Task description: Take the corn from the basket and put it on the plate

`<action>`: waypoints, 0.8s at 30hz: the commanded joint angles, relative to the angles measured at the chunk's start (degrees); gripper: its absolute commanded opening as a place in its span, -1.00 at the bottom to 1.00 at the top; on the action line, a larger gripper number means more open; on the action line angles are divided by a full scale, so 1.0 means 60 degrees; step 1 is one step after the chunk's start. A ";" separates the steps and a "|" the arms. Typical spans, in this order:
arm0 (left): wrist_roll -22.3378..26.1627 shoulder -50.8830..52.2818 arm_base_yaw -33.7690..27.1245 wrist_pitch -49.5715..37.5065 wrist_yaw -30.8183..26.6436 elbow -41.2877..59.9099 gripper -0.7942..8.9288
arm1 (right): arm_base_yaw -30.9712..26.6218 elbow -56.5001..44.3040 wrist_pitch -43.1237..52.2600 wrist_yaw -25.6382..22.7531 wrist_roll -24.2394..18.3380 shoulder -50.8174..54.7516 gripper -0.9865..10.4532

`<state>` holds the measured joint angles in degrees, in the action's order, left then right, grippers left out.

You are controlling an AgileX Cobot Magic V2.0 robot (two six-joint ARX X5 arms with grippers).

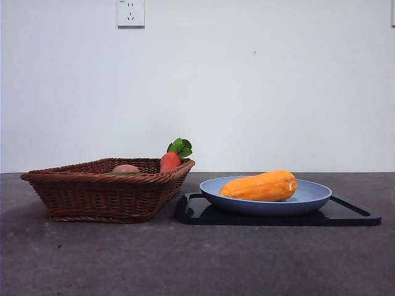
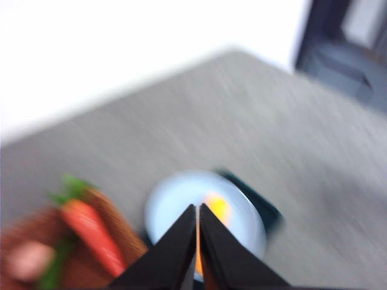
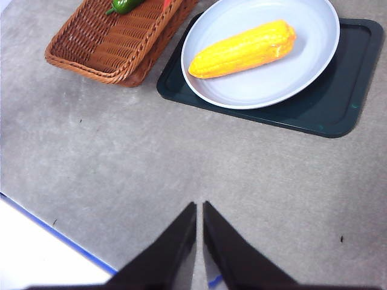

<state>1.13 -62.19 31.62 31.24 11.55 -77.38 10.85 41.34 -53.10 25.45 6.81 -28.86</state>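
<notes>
The corn (image 1: 260, 187) (image 3: 243, 49) lies on its side in the blue plate (image 1: 311, 198) (image 3: 314, 36), which rests on a black tray. In the blurred left wrist view the corn (image 2: 216, 208) shows as an orange patch on the plate (image 2: 169, 202). The wicker basket (image 1: 92, 191) (image 3: 91, 45) (image 2: 124, 232) stands to the left of the plate. My left gripper (image 2: 198, 208) is shut and empty, high above the plate. My right gripper (image 3: 199, 205) is shut and empty over bare table, well away from the plate. Neither arm appears in the front view.
A black rectangular tray (image 1: 352, 216) (image 3: 338, 90) sits under the plate. A red carrot-like vegetable with green leaves (image 1: 171, 159) (image 2: 91, 229) and a small pinkish round item (image 1: 126, 168) (image 2: 27, 260) lie in the basket, with a green pepper (image 3: 124, 5). The table's edge (image 3: 54, 232) is near the right gripper.
</notes>
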 commanded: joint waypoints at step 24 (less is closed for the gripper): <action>-0.0117 0.8295 -0.5125 -0.4503 -0.0040 1.0051 -0.82 | 0.0029 0.0058 0.0098 0.0000 0.0044 -0.0033 -0.82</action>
<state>0.67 -13.13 0.99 5.28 11.33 -17.89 10.85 41.34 -53.10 25.45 6.83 -28.86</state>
